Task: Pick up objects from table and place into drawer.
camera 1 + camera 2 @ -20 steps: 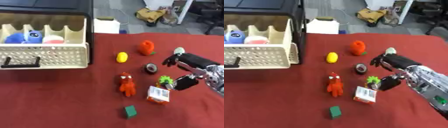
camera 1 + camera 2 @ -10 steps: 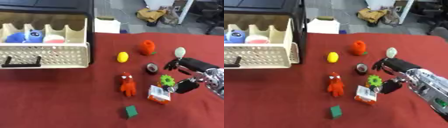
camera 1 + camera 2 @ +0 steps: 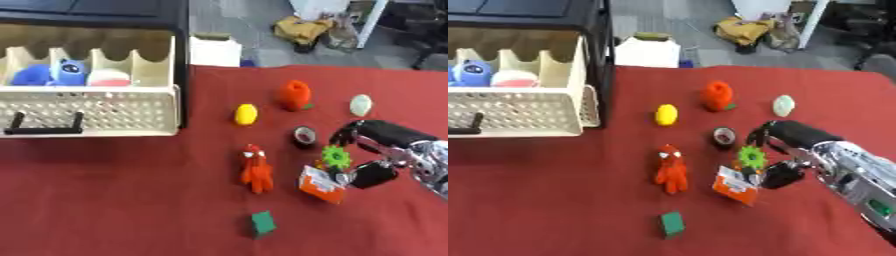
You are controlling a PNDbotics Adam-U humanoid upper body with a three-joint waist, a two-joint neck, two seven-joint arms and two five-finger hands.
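- Over the last second the right hand (image 3: 372, 152) has been lowered slightly toward the red surface (image 3: 114, 200), at the small green gear-shaped toy (image 3: 334, 157).
- The pale object, partly covered by the hand a second ago, is now seen free at about 12 o'clock from the hand.
- The fingers are curved and the thumb is set against them with the green toy between — it is judged that the hand is closing on the toy, but a finished pinch cannot be told.
- The toy is not yet lifted; it lies on the surface just beside the orange-and-white packet (image 3: 319, 183), at about 9 o'clock from the palm.
- For the task this is judged to mean that a pick is being started, with the carry to the drawer (image 3: 87, 107) not begun.
- The drawer stands open at about 10 o'clock from the hand, well apart; a blue plush (image 3: 52, 74) and a red-and-white object (image 3: 109, 78) are already seen in its compartments.
- Left on the surface are the yellow object (image 3: 246, 114), the orange plush (image 3: 296, 95), the dark tape roll (image 3: 304, 136), the red figure (image 3: 255, 168) and the green block (image 3: 262, 222).
- No brand or label can be read — the print on the packet is too blurred.
- The left hand is not shown in either view.
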